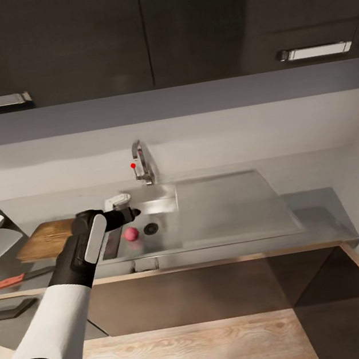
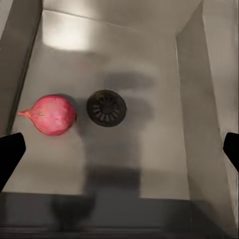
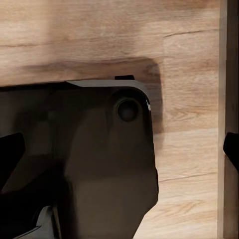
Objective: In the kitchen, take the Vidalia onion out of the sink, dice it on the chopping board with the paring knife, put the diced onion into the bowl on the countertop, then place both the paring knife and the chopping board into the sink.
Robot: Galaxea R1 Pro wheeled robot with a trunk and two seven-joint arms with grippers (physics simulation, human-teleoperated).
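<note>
The main risk is a miss: the onion (image 2: 51,115) lies on the sink (image 1: 219,208) floor just beside the round drain (image 2: 106,107), off to one side of the left gripper (image 2: 119,149), so a straight descent would probably close on bare steel or nudge the round bulb rolling. That gripper hangs over the basin, spread wide, holding and touching nothing. The right gripper (image 3: 119,149) is likewise released, over wooden flooring.
</note>
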